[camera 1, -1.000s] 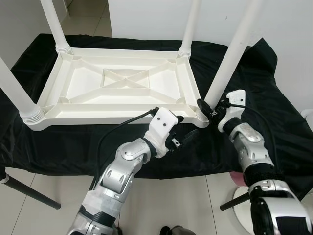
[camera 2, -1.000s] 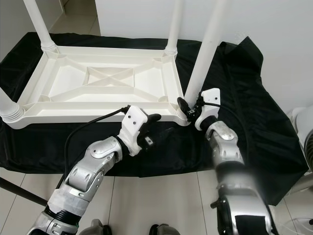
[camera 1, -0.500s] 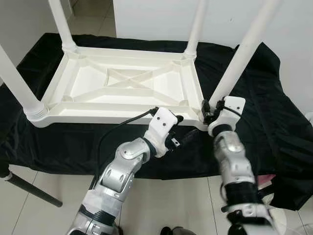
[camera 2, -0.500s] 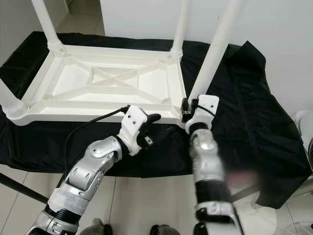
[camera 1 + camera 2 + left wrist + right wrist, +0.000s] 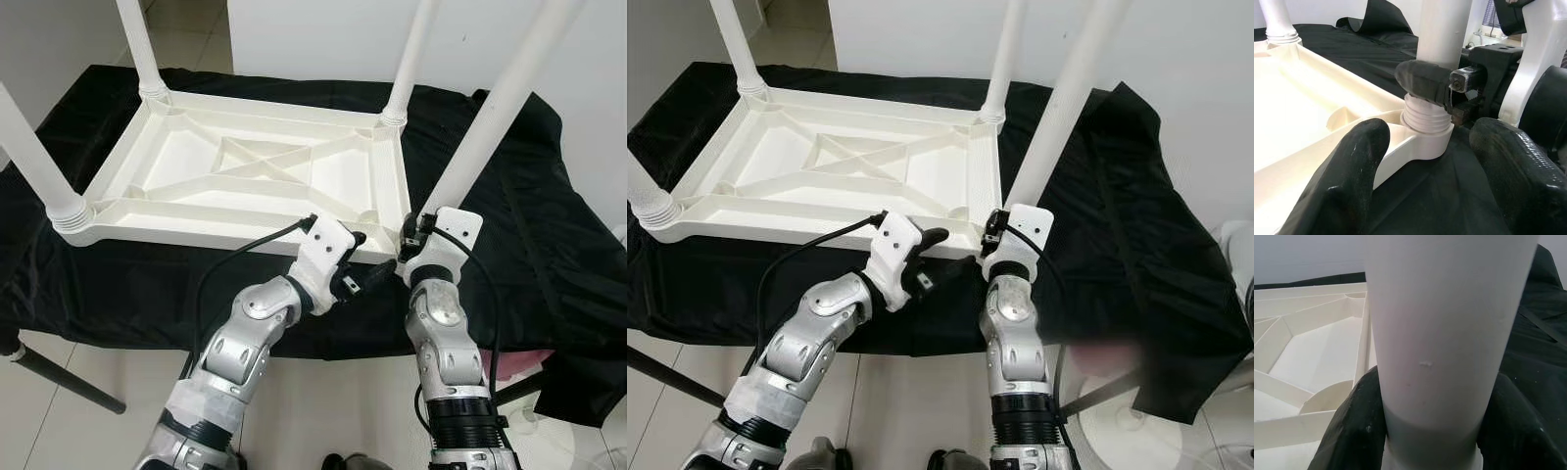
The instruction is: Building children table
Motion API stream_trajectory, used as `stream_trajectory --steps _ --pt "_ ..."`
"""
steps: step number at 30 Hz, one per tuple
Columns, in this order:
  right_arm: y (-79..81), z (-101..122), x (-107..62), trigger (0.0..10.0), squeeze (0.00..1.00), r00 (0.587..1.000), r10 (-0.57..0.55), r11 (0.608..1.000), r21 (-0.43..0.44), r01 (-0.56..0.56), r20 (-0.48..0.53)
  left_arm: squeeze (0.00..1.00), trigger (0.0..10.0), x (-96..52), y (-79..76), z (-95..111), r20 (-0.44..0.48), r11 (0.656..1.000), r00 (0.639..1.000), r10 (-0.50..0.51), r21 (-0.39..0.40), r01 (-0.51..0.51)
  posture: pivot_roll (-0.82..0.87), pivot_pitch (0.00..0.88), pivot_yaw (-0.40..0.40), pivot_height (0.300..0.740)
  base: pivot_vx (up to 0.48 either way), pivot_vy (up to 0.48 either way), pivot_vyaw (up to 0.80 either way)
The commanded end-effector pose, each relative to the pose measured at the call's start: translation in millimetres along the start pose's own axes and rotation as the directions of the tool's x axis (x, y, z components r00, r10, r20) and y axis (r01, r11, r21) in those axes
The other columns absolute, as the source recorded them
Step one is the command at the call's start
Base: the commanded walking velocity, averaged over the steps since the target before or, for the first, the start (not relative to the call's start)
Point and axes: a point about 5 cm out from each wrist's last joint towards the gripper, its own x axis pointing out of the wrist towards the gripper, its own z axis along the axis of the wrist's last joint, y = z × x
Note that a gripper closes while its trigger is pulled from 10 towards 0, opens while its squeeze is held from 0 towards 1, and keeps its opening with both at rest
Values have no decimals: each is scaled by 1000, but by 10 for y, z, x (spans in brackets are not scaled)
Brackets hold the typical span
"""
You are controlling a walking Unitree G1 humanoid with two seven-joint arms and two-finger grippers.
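A white plastic children's table point(image 5: 245, 176) lies upside down on a black cloth point(image 5: 509, 235), its ribbed underside facing up across the upper middle of the head views. Four white legs rise from its corners: one at the far left corner point(image 5: 137, 44), one at the far right corner point(image 5: 411, 54), one at the near left corner point(image 5: 29, 157) by the left edge of the frame, and the near right leg point(image 5: 495, 108) slanting up toward the upper right.

The right gripper point(image 5: 412, 235) sits at the base of that near right leg, just right of centre in the frame. In the right wrist view its two black fingers point(image 5: 1354, 431) press against either side of the leg's round shaft point(image 5: 1449, 333), so it is clamped on the leg just above the threaded collar. From the left wrist camera, one of those right fingers point(image 5: 1425, 81) is seen lying across the front of the leg, right over the ribbed collar point(image 5: 1427, 117) where it meets the table's corner socket.

The left gripper point(image 5: 364, 266) hovers just in front of the table's near edge, a little left of the right one, pointing at the same corner. Its fingers point(image 5: 1347, 171) stand well apart with nothing between them, framing the corner socket and cloth beyond.

Pale tiled floor point(image 5: 88, 362) shows below the cloth, with a dark pole point(image 5: 59, 377) crossing the lower left corner.
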Motion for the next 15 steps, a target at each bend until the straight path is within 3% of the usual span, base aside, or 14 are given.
stream_trajectory --steps 1,4,11,12,13,14,15 --pt "-170 -60 21 10000 1000 999 -33 999 2 33 -26 0 10000 17 -2 7 2 1000 1000 12 -6 -12 -43 95 -36 740 0 0 0" --pt "-215 -29 63 10000 1000 999 41 999 32 -41 2 0 10000 2 -16 1 0 1000 1000 6 -18 -6 -41 96 -37 740 0 0 0" --pt "-245 -2 95 10000 1000 995 95 995 30 -95 10 0 10000 -6 -26 6 4 1000 1000 -2 -6 2 -39 96 -37 740 0 0 0" --pt "-256 -3 113 10000 286 993 119 992 27 -119 7 0 10000 -8 -25 5 3 1000 1000 -4 0 4 -39 95 -36 740 0 0 0" --pt "-256 -3 113 10000 286 993 119 992 27 -119 7 0 10000 -8 -25 5 3 1000 1000 -4 0 4 -39 95 -36 740 0 0 0" --pt "-250 -2 142 10000 286 978 206 978 28 -207 5 0 10000 -7 -16 4 0 1000 1000 -2 -6 2 -35 93 -35 740 0 0 0" --pt "-249 4 161 10000 0 959 284 958 21 -284 12 0 10000 -5 -10 5 -2 1000 1000 -1 -12 1 -35 93 -35 740 0 0 0"
